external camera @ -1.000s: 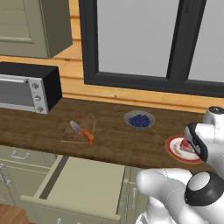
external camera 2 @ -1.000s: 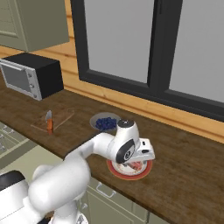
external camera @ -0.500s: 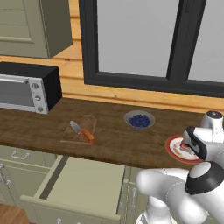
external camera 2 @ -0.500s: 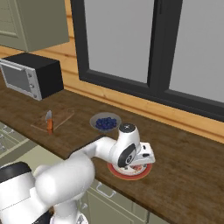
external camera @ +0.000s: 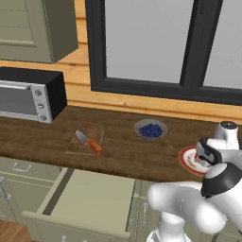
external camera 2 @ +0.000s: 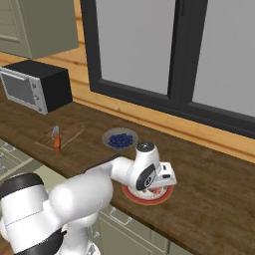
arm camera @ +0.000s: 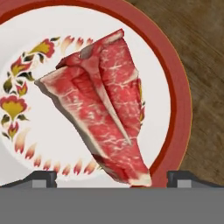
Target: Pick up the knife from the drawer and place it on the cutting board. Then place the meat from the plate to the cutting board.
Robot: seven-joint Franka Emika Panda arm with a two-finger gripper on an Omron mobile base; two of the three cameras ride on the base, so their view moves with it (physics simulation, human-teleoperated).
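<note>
The open fingers [arm camera: 40, 177] straddle the meat [arm camera: 103, 105], which lies ungrasped on the plate [arm camera: 174, 87], so the second half of the task remains. Farther along the tabletop [external camera: 123, 151], the knife [external camera: 89, 142] already rests on the cutting board [external camera: 78, 144], above the open drawer [external camera: 90, 198].

A grey bowl of blue berries [external camera: 151, 130] sat on the wooden counter [external camera: 42, 137]. A black microwave [external camera: 29, 94] stood well left of the bowl, below an olive wall cabinet [external camera: 35, 28].

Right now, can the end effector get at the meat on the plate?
Probably yes: the end effector hangs right over the meat on the plate, fingertips apart on either side of its near end, with nothing lying between.
</note>
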